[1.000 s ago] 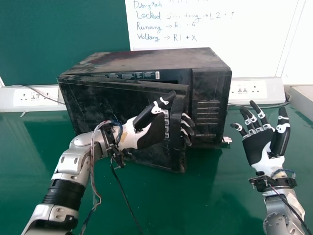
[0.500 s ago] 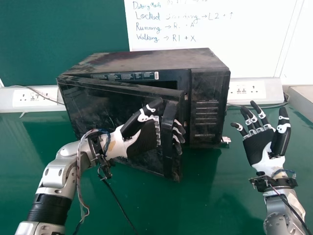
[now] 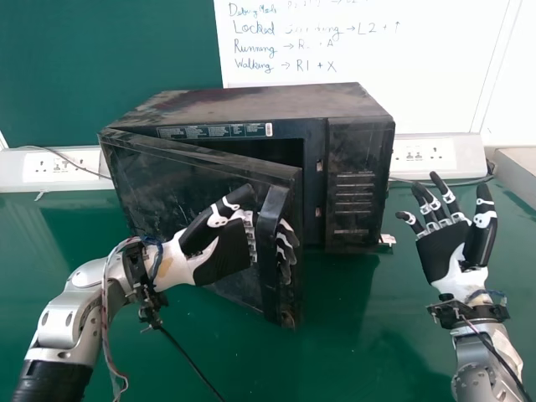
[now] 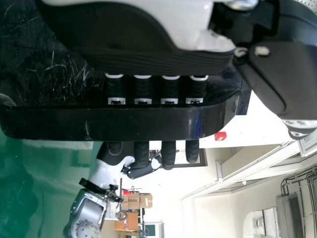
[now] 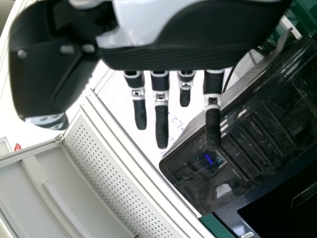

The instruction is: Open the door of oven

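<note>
External finish: silver-grey, white and black.
Left arm [image 3: 71, 293]: silver-grey housings with round screws, black section [image 3: 50, 381] at near end, black bracket [image 3: 139, 270] at wrist, bundled wires [image 3: 105, 310], black cable [image 3: 191, 362]. Right arm [image 3: 479, 381]: silver-grey housing, black wrist mount [image 3: 469, 312], thin blue wire, dark cable [image 3: 501, 358]. Left hand [image 3: 219, 255] and right hand [image 3: 440, 251]: white shells, black palms, white bands on black fingers [image 3: 481, 239].
</note>
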{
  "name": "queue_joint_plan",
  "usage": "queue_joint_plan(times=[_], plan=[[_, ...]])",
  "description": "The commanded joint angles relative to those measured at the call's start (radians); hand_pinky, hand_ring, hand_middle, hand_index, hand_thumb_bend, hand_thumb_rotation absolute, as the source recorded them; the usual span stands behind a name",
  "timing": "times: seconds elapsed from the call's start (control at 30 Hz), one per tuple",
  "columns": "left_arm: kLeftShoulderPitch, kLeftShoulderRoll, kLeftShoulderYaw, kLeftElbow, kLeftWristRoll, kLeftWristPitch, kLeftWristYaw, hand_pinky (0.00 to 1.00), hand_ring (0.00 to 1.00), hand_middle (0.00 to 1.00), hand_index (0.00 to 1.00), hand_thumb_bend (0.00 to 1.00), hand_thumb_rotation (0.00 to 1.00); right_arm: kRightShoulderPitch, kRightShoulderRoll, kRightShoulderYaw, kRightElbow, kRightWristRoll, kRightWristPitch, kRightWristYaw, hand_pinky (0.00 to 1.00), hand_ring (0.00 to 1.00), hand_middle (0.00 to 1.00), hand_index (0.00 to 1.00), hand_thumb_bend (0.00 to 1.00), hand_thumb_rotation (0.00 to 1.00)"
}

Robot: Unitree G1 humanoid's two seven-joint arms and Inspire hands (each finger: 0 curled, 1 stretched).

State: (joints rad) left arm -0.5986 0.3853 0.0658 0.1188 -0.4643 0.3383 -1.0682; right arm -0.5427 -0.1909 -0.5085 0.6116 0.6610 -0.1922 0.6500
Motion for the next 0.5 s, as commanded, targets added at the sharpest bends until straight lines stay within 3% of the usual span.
queue_joint_plan(times=[0.0, 0.17, 0.47], plan=[[0.016, 0.023, 0.046, -0.021, -0.029, -0.004, 0.021, 0.42, 0.52, 0.66, 0.83, 0.77, 0.9, -0.014, -0.004, -0.003, 0.007, 0.003, -0.004, -0.001, 0.55, 0.46, 0.51, 0.54, 1.0, 0.86], [0.045, 0.029, 0.051, -0.033, -0.043, -0.02, 0.025, 0.41, 0.51, 0.66, 0.83, 0.77, 0.91, -0.015, -0.004, -0.003, 0.007, 0.004, -0.004, 0.0, 0.55, 0.46, 0.51, 0.54, 1.0, 0.85], [0.097, 0.051, 0.089, -0.093, -0.097, 0.055, 0.04, 0.39, 0.48, 0.64, 0.8, 0.77, 0.86, -0.014, -0.006, -0.003, 0.005, 0.001, -0.006, -0.003, 0.55, 0.46, 0.51, 0.53, 1.0, 0.86]])
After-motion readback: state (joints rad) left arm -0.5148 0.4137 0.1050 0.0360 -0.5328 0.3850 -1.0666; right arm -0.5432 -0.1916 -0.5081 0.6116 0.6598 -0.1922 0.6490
